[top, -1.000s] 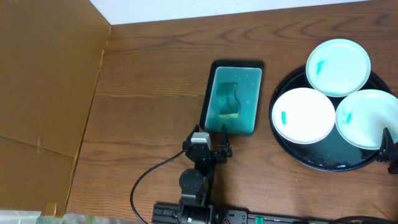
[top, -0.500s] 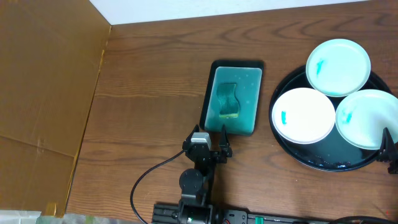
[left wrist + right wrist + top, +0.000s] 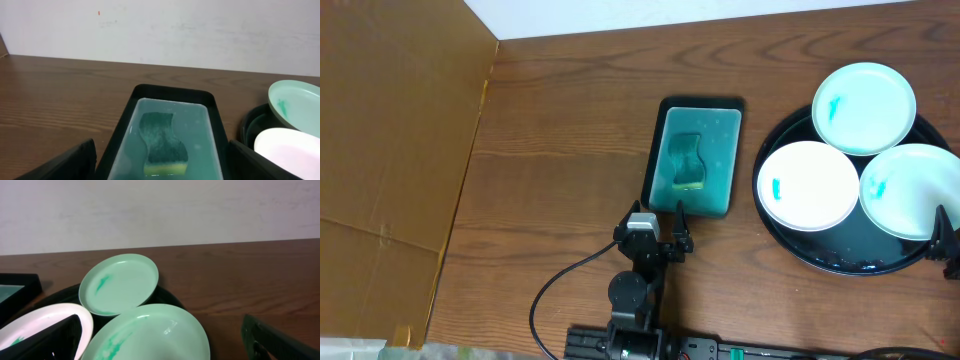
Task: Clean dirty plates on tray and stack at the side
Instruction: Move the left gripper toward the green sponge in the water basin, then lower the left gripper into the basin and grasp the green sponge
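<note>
Three white plates with teal smears lie on the round black tray (image 3: 790,248) at the right: a far one (image 3: 865,108), a left one (image 3: 808,186) and a right one (image 3: 912,190). My left gripper (image 3: 663,232) is open at the near end of the rectangular dish (image 3: 653,160), empty. My right gripper (image 3: 945,240) is open at the tray's near right rim, its left finger over the right plate's near right edge. The right wrist view also shows the far plate (image 3: 119,284) and the left plate (image 3: 30,325).
The rectangular black-rimmed dish (image 3: 220,125) holds teal water and a green-and-yellow sponge (image 3: 162,145), also seen from overhead (image 3: 686,163). A brown cardboard panel (image 3: 390,170) covers the left side. A white wall runs along the back.
</note>
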Action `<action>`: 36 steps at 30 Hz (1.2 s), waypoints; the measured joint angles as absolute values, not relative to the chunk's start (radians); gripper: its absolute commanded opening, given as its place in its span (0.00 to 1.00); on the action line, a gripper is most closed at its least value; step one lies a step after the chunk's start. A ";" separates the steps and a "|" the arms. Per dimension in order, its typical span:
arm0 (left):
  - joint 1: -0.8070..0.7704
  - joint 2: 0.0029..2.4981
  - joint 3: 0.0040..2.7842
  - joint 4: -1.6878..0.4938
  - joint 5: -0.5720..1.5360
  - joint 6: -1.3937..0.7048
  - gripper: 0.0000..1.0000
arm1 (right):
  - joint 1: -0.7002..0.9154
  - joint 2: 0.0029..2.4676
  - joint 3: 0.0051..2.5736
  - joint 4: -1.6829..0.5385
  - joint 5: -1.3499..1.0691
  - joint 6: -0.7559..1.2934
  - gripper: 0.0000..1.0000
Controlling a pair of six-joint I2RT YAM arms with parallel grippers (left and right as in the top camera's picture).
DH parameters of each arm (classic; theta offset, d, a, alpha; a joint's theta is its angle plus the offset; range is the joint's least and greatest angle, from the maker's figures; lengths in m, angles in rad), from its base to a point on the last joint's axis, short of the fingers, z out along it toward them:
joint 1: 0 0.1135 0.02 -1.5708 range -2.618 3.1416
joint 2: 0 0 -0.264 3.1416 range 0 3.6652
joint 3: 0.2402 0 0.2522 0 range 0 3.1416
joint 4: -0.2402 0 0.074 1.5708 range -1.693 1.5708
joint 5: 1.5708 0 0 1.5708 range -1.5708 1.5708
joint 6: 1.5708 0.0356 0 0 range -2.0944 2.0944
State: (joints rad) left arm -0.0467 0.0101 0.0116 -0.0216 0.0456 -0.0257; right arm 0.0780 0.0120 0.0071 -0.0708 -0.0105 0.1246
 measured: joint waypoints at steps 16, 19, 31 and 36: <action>-0.047 0.010 0.006 0.361 0.263 -0.105 0.83 | 0.078 0.013 0.007 -0.071 -0.010 0.125 0.99; -0.047 0.010 0.007 0.508 0.288 -0.079 0.83 | 0.078 0.013 0.007 -0.070 -0.011 0.125 0.99; -0.047 0.490 0.513 0.120 0.305 0.027 0.83 | 0.078 0.014 0.007 -0.070 -0.010 0.124 0.99; -0.046 0.884 0.870 -0.281 0.378 0.034 0.83 | 0.078 0.015 0.007 -0.071 -0.010 0.124 0.99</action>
